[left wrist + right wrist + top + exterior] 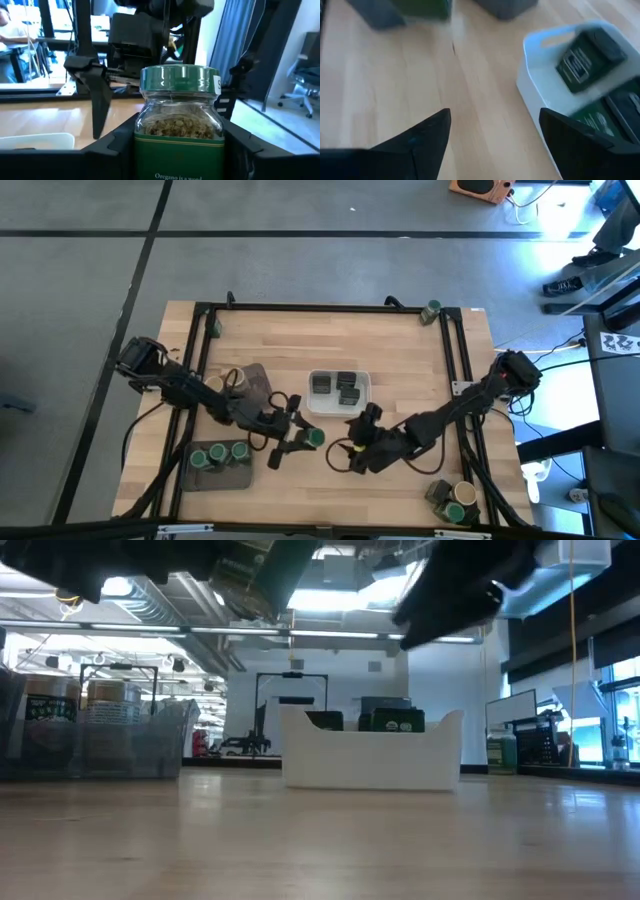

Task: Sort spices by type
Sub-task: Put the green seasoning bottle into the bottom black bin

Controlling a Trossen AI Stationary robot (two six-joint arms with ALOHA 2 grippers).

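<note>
While my left gripper [303, 437] was clamped on a green-lidded jar [179, 117] of oregano, carried above the table's near middle, my right gripper [362, 420] hung just near of the white tray [364, 377] with its jaws apart and nothing between them.

The step in hand, as I judged it, was to pass this jar to my right gripper. To do it well I needed to keep the jar upright and hold it still for my right gripper, letting go only once that had closed on it.

The high view showed the whole sort: dark tins [346, 385] in the white tray, 2 tan-topped jars [238, 381] on a far-left tray, more jars [457, 505] at the near right corner, and 2 stray jars [432, 309] at the far edge. It could not show my grip. My left wrist view did: both fingers [120, 145] pressed against the glass below the lid. My right wrist view showed 3 tins [589, 59] lying in the white tray, and my empty fingers [420, 137]. The low view gave the white tray's wall [370, 760], tins showing over it, and the tan-topped jars in their tray.
</note>
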